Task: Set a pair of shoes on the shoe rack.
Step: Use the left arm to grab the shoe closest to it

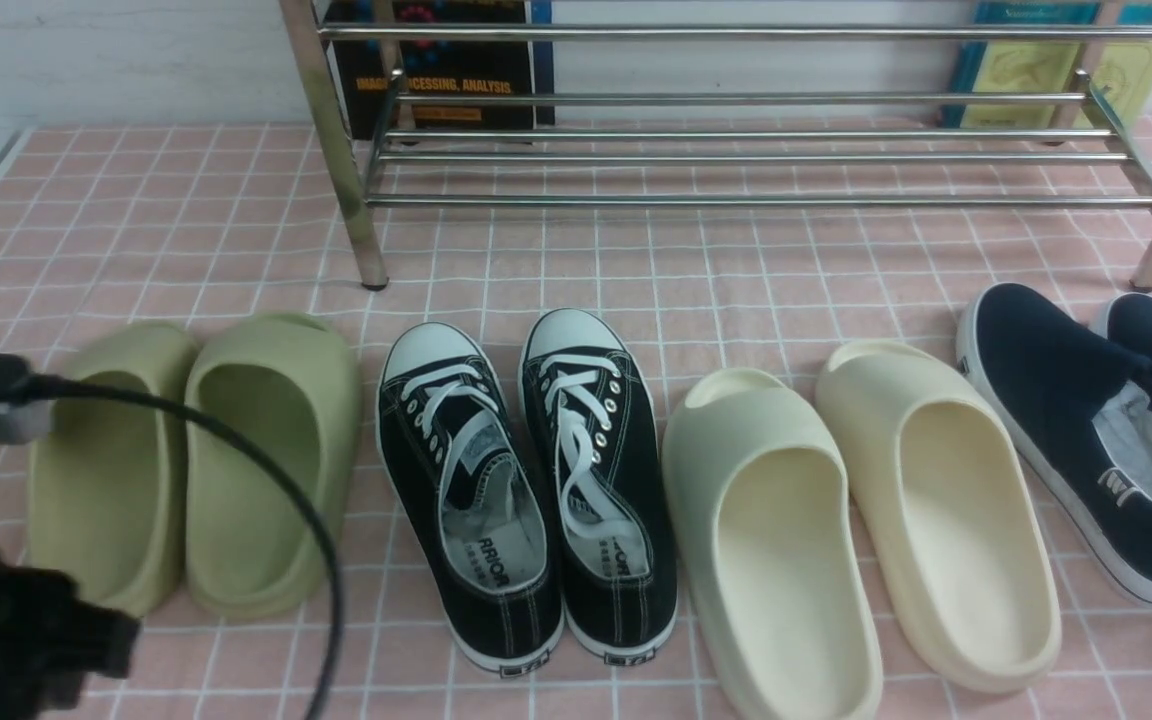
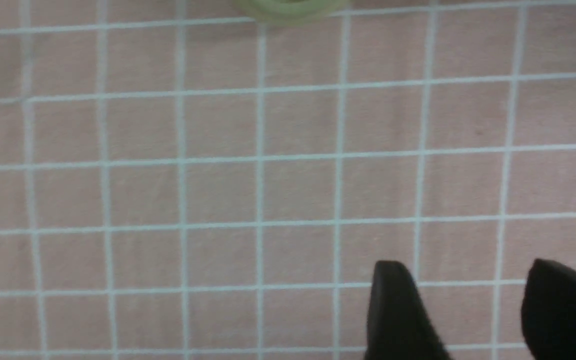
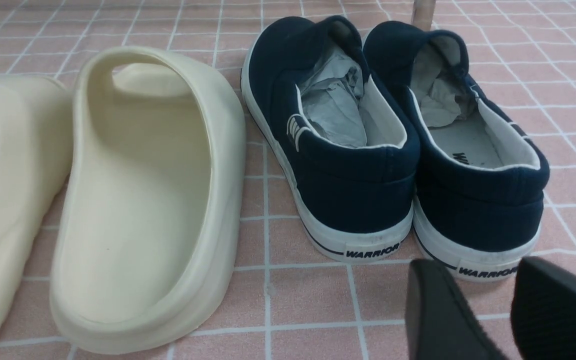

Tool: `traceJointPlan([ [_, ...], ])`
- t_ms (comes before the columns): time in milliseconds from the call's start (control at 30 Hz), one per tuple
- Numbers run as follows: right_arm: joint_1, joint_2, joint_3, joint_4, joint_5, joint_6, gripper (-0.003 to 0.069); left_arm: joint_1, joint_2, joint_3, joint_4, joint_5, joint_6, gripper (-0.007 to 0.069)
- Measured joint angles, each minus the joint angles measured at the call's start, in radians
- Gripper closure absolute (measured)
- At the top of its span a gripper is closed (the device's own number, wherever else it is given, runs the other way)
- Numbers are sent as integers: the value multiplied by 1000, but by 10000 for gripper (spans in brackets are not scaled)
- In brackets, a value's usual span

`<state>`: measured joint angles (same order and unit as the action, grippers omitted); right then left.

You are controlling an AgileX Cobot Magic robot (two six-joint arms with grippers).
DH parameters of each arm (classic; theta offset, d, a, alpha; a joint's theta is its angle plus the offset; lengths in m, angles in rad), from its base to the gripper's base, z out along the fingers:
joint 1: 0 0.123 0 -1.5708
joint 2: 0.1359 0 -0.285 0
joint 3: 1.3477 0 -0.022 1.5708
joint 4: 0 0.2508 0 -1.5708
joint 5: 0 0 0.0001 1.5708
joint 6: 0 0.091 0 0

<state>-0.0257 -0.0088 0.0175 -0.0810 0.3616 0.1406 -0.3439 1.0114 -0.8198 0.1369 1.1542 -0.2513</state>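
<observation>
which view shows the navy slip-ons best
The right wrist view: both navy slip-ons appear close up from behind, with paper stuffing and heel labels readable. The front view crops them at its right edge; the left wrist view shows none of them.

Pink checked cloth [image 1: 136, 230] bears chrome rack [image 1: 736, 200], olive slides [image 1: 266, 450], black sneakers [image 1: 536, 500], cream slides [image 1: 816, 500], navy slip-ons [image 1: 1066, 400]

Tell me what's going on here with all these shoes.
A two-armed robot is meant to put the black sneakers on the shoe rack, but nothing is being handled yet. The sneakers sit side by side on the pink checked cloth in front of the rack, untouched. The left pincer hangs open over bare cloth, and the right pincer is open near the heels of the navy slip-ons, holding nothing.
</observation>
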Motion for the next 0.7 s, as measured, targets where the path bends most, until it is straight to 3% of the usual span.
traceJointPlan([
  [100, 0, 0, 0, 0, 0, 0, 419, -102, 96, -11, -31, -108, -62, 74],
  [200, 0, 0, 0, 0, 0, 0, 419, -151, 201, -63, -39, -201, -133, 32],
  [400, 0, 0, 0, 0, 0, 0, 419, -164, 394, -202, -65, -294, -180, 62],
  [700, 0, 0, 0, 0, 0, 0, 419, -164, 600, -248, -125, -359, -178, 83],
])
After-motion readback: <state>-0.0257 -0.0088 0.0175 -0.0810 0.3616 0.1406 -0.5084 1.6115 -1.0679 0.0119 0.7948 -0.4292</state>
